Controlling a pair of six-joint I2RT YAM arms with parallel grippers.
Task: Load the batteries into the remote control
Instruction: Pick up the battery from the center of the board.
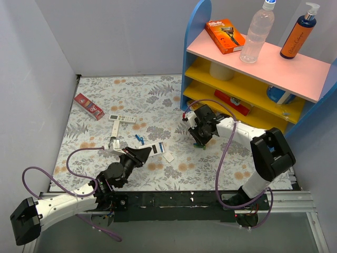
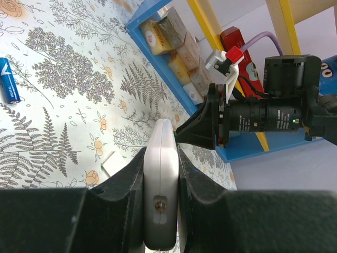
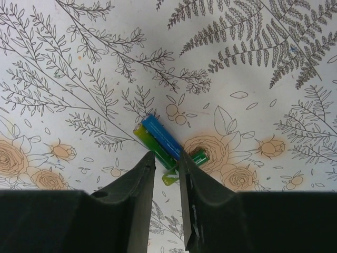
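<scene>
Fingers [image 2: 126, 195] of the left gripper [image 2: 160, 155] are clamping the remote control [image 2: 160, 200] by its front and back: light, stiff, slick. Farther out, the right gripper [image 3: 167, 158] is hovering, slightly apart, over the batteries [image 3: 162, 138] on the flowered mat [image 3: 253, 63]: tiny, hard, apt to roll; pinch mid-length.

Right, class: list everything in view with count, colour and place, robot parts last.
remote control: one, white, clamped in left gripper
batteries: three, blue and green, under right gripper; two blue, together left of held remote; one blue, in held remote
small flat piece: one, white, beside remote control
thin remotes: two, white, left of centre
box: one, red, far left
shelf unit: one, blue, pink and yellow, far right
razor pack: one, orange, top shelf
bottles: two, clear and orange, top shelf
left gripper: one, black, shut on remote control
right gripper: one, black, fingers astride battery cluster
</scene>
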